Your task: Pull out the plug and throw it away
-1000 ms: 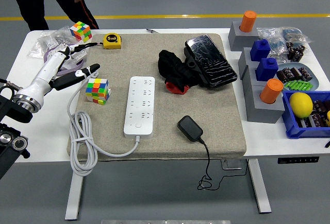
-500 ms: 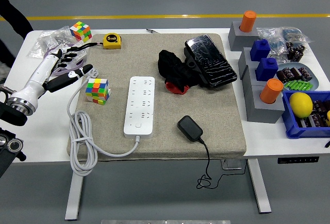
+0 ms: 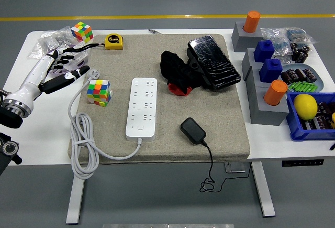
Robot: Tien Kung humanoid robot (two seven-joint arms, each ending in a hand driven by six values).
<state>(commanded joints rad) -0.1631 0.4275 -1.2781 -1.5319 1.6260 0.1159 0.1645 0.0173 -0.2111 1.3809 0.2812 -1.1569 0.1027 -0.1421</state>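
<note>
My left hand (image 3: 58,69) hovers over the table's (image 3: 42,133) left side, fingers spread wide, grasping nothing. The black plug (image 3: 192,130) lies unplugged on the beige mat (image 3: 225,118), right of the white power strip (image 3: 142,107), its cord trailing over the near edge. A colour cube (image 3: 99,91) sits just right of my hand.

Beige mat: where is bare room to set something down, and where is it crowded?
On the mat, free patches lie between power strip and black adapter, and right of the adapter up to the phone. Crowded: the right bins and the far-left corner around the left hand.
</note>
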